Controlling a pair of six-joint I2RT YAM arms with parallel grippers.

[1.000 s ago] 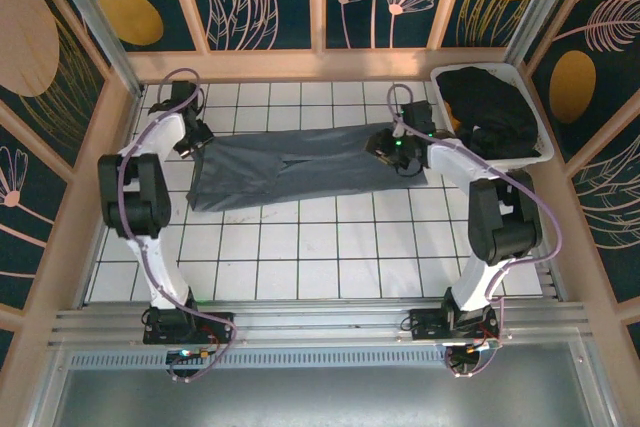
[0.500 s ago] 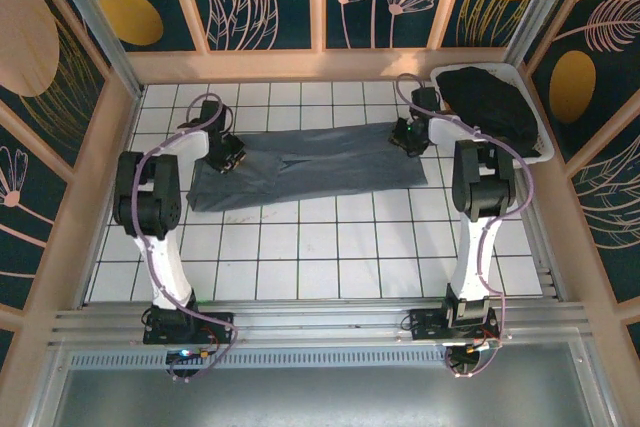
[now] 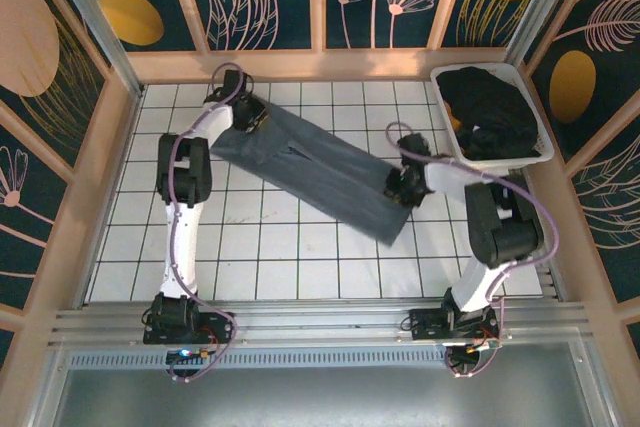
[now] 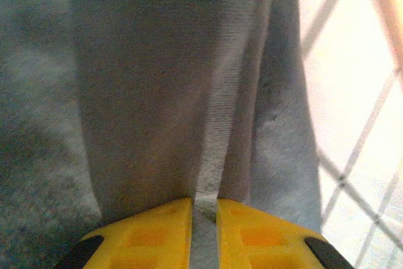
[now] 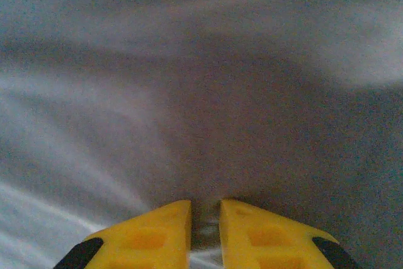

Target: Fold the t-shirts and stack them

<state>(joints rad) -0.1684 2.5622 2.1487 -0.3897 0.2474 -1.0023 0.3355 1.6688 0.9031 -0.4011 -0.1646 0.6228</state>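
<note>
The blue-grey pair of trousers (image 3: 315, 172) is soft, light and floppy, so it'll sag and crease wherever it isn't held; I'd say corners and hems are the spots to grab, since a pinch in the middle just bunches it. It's stretched in a long diagonal band across the white tiled worktop (image 3: 270, 257), from far left down toward the right side. The left end effector (image 3: 245, 115) is nearly closed on the far-left end, and its wrist cam shows a ridge of fabric pinched between the yellow fingers (image 4: 164, 231). The right end effector (image 3: 400, 187) is clamped the same way on the near-right end, cloth tucked between its fingers (image 5: 252, 231). The black t-shirts (image 3: 490, 112) sit heaped in the white bin (image 3: 510, 163) at the far right corner. The tiles look smooth, so cloth should slide easily, and there's plenty of bare space up front, though the patterned walls (image 3: 60, 97) box things in
</note>
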